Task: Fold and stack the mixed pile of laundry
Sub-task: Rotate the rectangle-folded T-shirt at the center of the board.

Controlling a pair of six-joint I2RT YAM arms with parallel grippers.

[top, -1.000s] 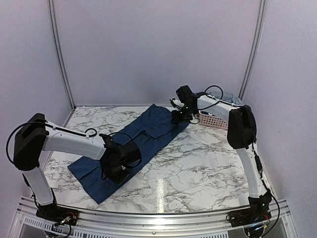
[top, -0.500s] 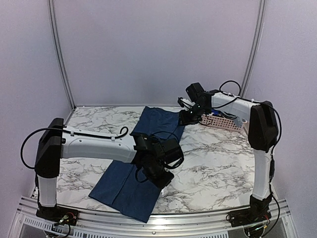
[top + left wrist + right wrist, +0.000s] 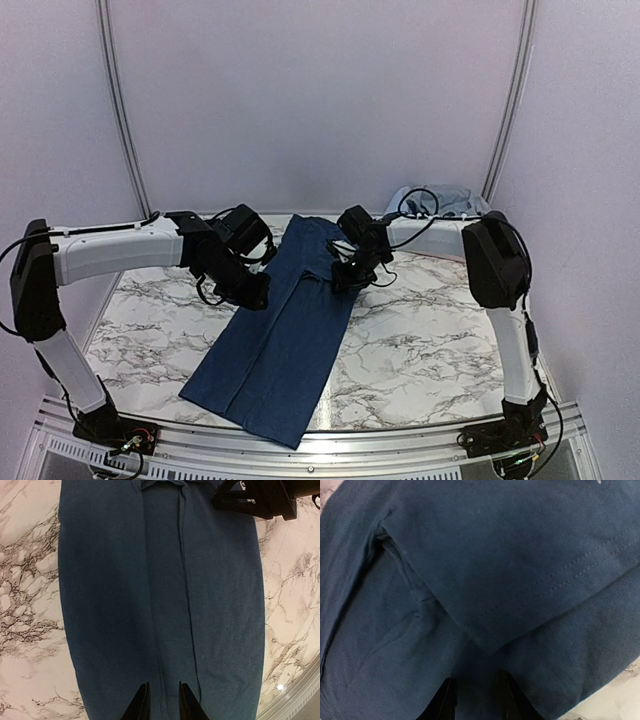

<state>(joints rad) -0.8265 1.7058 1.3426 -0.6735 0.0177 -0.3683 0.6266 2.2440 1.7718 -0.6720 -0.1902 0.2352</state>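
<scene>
The left gripper (image 3: 163, 686) has its two black fingers (image 3: 143, 700) a narrow gap apart with nothing between them, only cloth showing well below. It hangs over the left edge of the navy shirt (image 3: 285, 340), clear of the fabric. The right gripper (image 3: 476, 677) is also narrowly parted, with no fold visible between its fingers. It sits very close over the shirt's right edge, and whether the tips touch the cloth cannot be told. In the top view the two grippers face each other across the far half of the shirt, the left arm reaching in from the left and the right arm bent low from the right. Under the right gripper a sleeve (image 3: 520, 555) is folded inward over the body of the shirt, its double-stitched hem (image 3: 580, 575) running at a slant. The shirt lies flat as a long narrow strip on the marble table (image 3: 430, 340), from the far middle down towards the near left edge, where one corner reaches the metal rail (image 3: 400, 425). A lengthwise seam (image 3: 186, 580) runs down its middle in the left wrist view. Well apart, in the far right corner behind the right arm, sits a heap of grey-blue garments (image 3: 440, 198).
</scene>
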